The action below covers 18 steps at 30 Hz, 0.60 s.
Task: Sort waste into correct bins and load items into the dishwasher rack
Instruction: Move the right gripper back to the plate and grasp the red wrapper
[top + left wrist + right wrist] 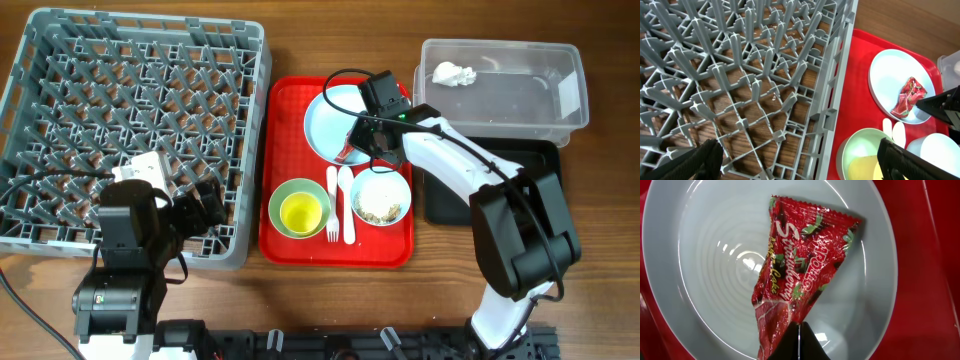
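The red candy wrapper lies on the pale blue plate, and my right gripper is shut on its lower corner. From overhead the right gripper sits over the plate on the red tray. My left gripper is open and empty over the front right corner of the grey dishwasher rack. The white tissue lies in the clear tub. In the white bowl are the food scraps. Inside the green bowl stands the yellow cup.
A white fork and spoon lie side by side on the red tray between the two bowls. The black tray lies right of the red tray, under my right arm and in front of the clear tub.
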Motion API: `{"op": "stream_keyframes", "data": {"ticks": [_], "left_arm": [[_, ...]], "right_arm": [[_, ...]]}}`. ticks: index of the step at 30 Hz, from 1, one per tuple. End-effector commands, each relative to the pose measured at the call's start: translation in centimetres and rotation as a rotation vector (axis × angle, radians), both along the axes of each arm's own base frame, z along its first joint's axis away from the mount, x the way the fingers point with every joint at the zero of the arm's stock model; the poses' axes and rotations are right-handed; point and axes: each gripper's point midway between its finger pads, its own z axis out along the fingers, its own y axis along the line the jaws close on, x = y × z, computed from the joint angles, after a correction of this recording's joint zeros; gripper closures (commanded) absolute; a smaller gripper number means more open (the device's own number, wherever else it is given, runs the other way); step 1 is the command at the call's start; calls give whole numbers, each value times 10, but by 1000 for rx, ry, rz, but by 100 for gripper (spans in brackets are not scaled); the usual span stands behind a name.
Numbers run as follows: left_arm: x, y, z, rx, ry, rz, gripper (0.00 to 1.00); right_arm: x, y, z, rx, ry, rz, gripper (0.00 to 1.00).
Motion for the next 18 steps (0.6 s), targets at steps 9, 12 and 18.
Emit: {"op": "stream_keyframes", "data": {"ticks": [9, 12, 18], "left_arm": [[1, -3, 8, 9, -21, -25, 0], [1, -3, 8, 9, -21, -25, 0], [1, -3, 8, 9, -21, -25, 0]], "right_arm": [[-4, 2, 3, 17, 6, -9, 62], [-3, 2, 2, 18, 8, -13, 61], [-3, 22, 5, 31, -30, 25, 61]]}}
